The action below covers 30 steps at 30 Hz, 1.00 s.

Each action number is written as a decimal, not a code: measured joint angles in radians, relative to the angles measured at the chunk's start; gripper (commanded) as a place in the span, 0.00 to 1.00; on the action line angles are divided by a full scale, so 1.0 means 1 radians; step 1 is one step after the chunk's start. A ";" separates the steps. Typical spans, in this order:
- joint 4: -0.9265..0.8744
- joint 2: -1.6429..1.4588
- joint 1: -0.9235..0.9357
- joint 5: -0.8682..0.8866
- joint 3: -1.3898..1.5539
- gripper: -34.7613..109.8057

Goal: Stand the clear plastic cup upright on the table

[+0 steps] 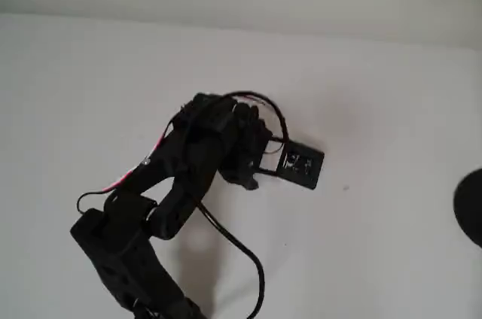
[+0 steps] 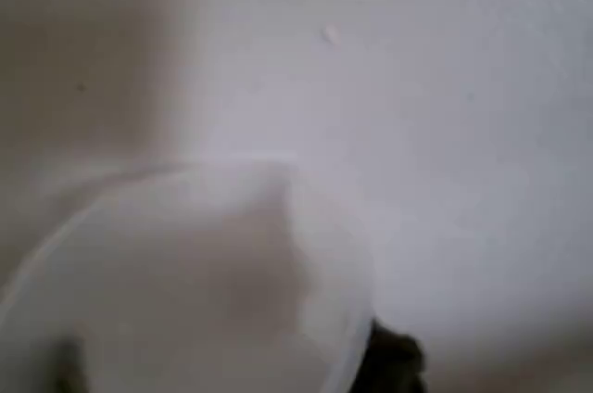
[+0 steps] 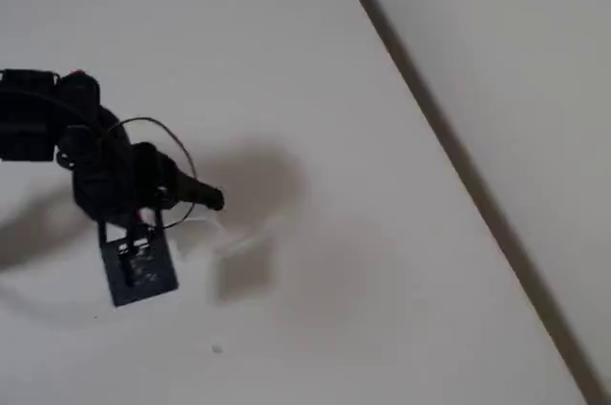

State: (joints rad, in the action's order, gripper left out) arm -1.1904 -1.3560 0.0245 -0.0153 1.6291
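The clear plastic cup shows large and blurred in the lower left of the wrist view, its round rim turned toward the camera. One dark fingertip rests against the outside of the rim at the lower right. In the fixed view the cup is a faint whitish outline just below the fingers of the black gripper, which is still wide open but closing on it above the white table. In the overhead view the gripper sits under the arm's head, beside its black square plate, near the middle of the table.
A large black rounded shape cuts in at the right edge of the overhead view. A wall meets the table along the back. The arm's cable loops over the table near the front. A tiny dark speck lies right of the plate.
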 measured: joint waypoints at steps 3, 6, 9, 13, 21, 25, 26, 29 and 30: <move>-0.012 0.006 0.002 -0.002 -0.020 0.34; -0.017 0.009 0.000 -0.002 -0.029 0.34; -0.028 -0.005 -0.006 -0.002 -0.032 0.34; -0.084 -0.028 -0.008 -0.012 -0.061 0.34; -0.253 -0.092 -0.008 -0.092 -0.238 0.34; -0.339 -0.126 -0.008 -0.150 -0.364 0.34; -0.354 -0.140 -0.008 -0.172 -0.393 0.34; -0.365 -0.189 -0.012 -0.255 -0.439 0.33; -0.365 -0.202 -0.012 -0.285 -0.446 0.33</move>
State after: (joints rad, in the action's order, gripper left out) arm -1.5555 -1.5585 0.0123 -0.3007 1.1827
